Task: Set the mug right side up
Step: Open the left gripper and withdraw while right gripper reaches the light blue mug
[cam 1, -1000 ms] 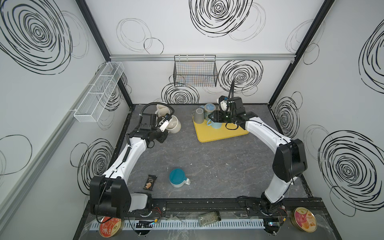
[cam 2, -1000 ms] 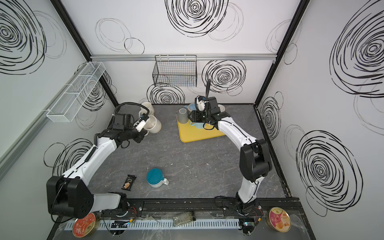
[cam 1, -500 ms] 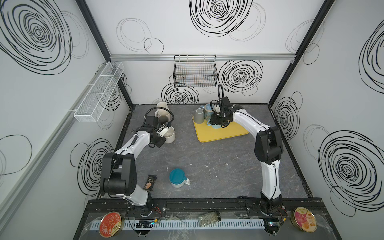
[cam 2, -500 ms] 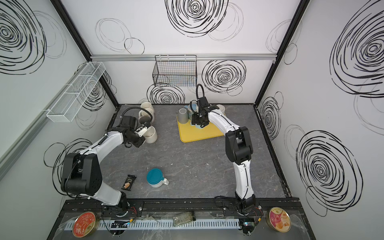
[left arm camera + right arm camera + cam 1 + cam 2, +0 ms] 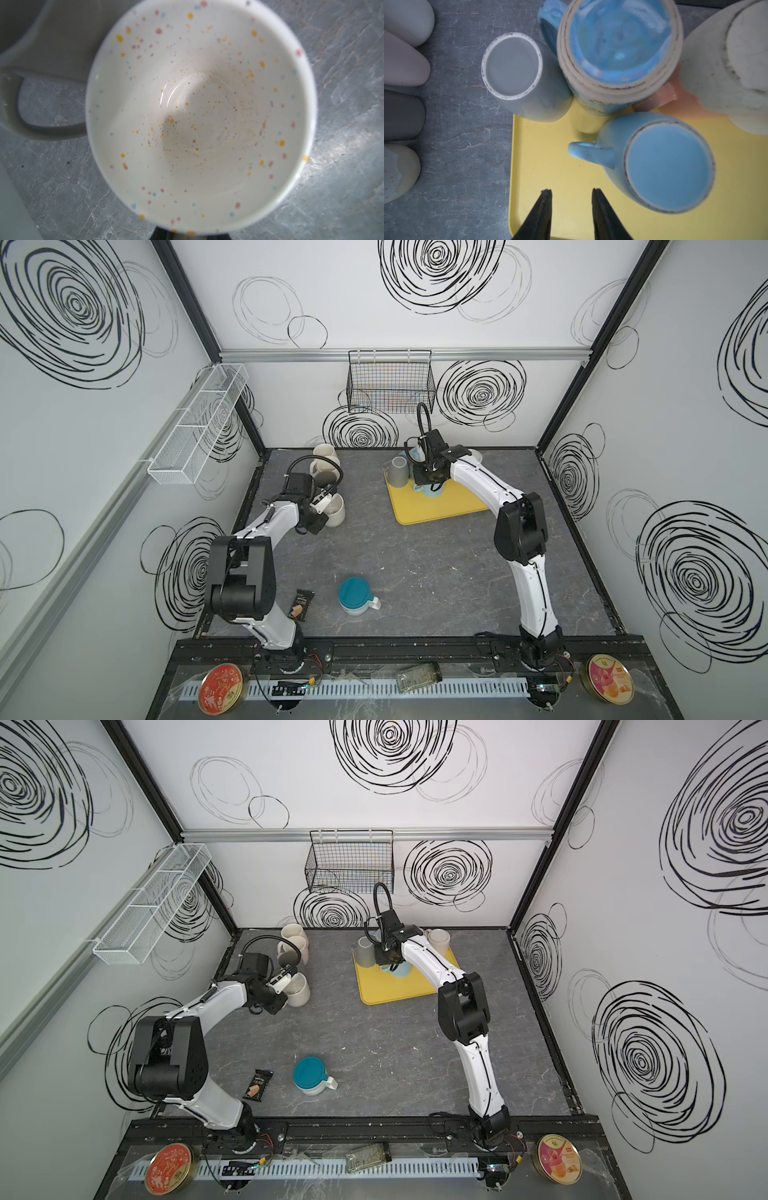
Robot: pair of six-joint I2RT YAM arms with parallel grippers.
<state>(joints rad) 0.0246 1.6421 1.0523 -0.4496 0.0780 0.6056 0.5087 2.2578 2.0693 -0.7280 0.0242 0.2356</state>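
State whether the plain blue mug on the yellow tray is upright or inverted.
Inverted: the plain blue mug shows its flat base and worn foot ring facing up.

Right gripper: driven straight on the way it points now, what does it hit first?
The right gripper most likely meets the bare yellow tray, just short of the upside-down light blue mug's handle. Depth is unclear; the handle may come first.
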